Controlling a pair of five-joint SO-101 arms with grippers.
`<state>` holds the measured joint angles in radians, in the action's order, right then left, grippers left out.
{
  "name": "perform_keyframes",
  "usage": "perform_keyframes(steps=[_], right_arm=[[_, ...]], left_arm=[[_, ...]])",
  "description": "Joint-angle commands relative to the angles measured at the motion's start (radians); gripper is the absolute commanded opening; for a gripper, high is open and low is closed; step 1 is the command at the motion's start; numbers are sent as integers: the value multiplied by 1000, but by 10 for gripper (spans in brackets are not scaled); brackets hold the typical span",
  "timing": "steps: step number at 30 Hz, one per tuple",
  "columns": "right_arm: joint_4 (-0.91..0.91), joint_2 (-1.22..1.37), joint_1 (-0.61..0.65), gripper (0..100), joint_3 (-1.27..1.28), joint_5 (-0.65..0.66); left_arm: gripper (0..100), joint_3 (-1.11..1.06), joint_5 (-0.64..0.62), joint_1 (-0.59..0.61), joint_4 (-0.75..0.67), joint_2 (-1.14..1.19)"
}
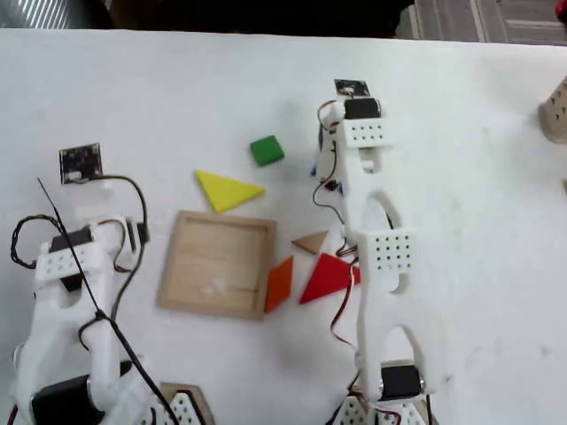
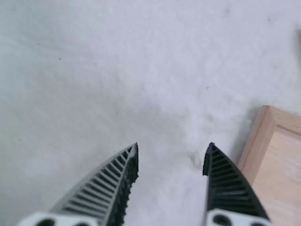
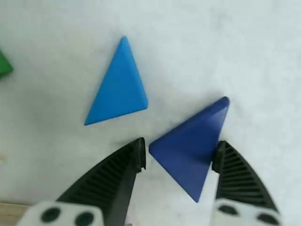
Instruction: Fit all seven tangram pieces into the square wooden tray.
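Observation:
The square wooden tray [image 1: 217,264] lies bare in the middle of the white table. Around it lie a yellow triangle [image 1: 228,189], a green square [image 1: 267,150], a small tan triangle [image 1: 311,242], an orange parallelogram [image 1: 279,284] and a red triangle [image 1: 328,278]. My right gripper [image 3: 180,143] is open, its fingers straddling a dark blue triangle [image 3: 190,143] flat on the table. A light blue triangle [image 3: 120,87] lies just beyond it. My left gripper [image 2: 173,148] is open over bare table, beside a corner of the tray [image 2: 263,136].
The right arm [image 1: 365,133] stretches from the near edge past the red triangle, hiding part of it. The left arm [image 1: 66,266] and its loose black cables stand left of the tray. A perforated wooden object [image 1: 555,111] sits at the far right edge.

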<state>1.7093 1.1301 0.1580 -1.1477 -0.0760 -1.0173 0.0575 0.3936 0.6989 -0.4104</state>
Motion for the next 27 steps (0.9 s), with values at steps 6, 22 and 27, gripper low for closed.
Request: perform_keyframes(steps=[6,22,27], right_arm=[[2,-2,-28,202,-14,23],[4,-12,-59,84,-14,23],[8,-31,-59,84,-15,31]], left_arm=[[233,49,11,-7,2,-1],[233,49,11,-7,2,-1],[233,49,11,-7,0,-1]])
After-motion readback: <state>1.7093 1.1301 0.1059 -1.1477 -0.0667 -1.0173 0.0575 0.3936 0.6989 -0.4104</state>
